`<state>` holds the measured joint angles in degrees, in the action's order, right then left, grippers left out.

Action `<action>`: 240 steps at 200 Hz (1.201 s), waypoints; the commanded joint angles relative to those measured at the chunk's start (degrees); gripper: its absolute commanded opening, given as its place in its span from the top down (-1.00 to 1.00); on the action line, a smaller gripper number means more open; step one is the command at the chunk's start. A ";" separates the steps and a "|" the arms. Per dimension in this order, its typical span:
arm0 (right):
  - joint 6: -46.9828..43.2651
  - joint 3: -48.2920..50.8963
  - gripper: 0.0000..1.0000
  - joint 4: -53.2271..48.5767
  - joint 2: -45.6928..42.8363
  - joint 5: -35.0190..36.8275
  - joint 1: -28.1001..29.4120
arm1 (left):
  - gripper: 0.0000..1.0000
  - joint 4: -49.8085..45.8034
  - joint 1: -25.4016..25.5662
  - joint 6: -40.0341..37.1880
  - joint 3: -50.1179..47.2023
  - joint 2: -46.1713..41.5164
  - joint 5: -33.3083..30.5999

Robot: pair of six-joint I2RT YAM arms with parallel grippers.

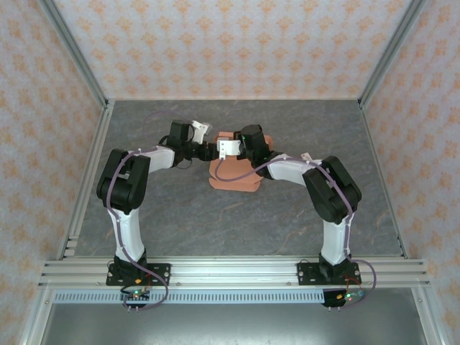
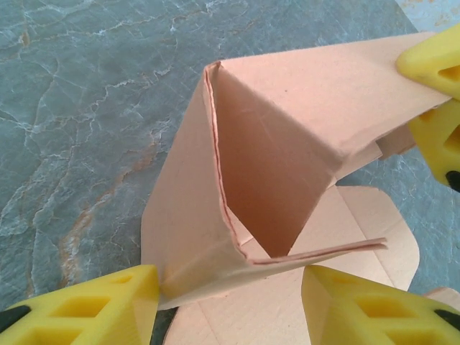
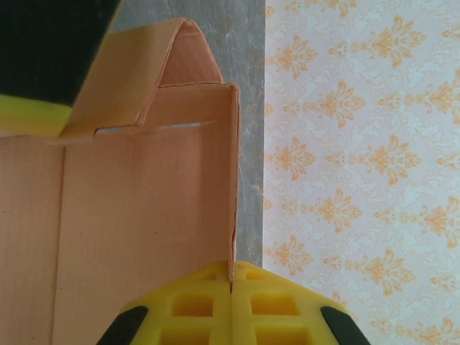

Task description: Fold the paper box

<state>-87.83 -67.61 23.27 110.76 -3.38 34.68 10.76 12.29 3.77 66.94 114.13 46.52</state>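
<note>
The paper box point(image 1: 233, 180) is a salmon-orange card piece lying mid-table, partly folded, with walls raised and flaps spread flat. My left gripper point(image 1: 214, 152) is at its left side. In the left wrist view a folded corner of the paper box point(image 2: 273, 144) stands between the yellow fingers point(image 2: 93, 305), and that gripper point(image 2: 231, 280) is open, its left finger touching the flap. My right gripper point(image 3: 231, 277) is shut on the thin upright wall edge of the paper box point(image 3: 144, 215). The right gripper's yellow fingers point(image 2: 438, 65) pinch the box's far corner.
The grey marbled table top point(image 1: 180, 215) is framed by aluminium rails point(image 1: 230, 272) at the near edge and patterned walls point(image 1: 230, 43) around it. Both arms reach in over the middle, close together.
</note>
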 commanded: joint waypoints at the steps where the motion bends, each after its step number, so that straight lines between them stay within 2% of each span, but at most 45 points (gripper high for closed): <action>1: -1.56 -0.73 1.00 2.14 1.71 -0.58 0.09 | -0.11 -2.66 0.28 -1.87 2.19 1.34 2.01; 74: -4.83 2.93 1.00 10.78 3.40 -0.71 -0.05 | -0.11 -4.59 0.07 -2.56 3.10 2.41 2.51; 185: -1.19 3.49 1.00 9.78 0.64 -2.78 -0.10 | 0.21 -9.55 0.07 -1.89 8.78 4.50 -1.41; 240: -0.16 4.07 1.00 9.39 -0.26 -3.63 -0.05 | 0.26 -9.84 0.54 0.22 10.49 5.71 -4.66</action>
<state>-89.80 -64.79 33.04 112.97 -4.49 34.48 1.04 12.34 2.83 75.66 118.67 44.95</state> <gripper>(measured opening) 0.045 0.373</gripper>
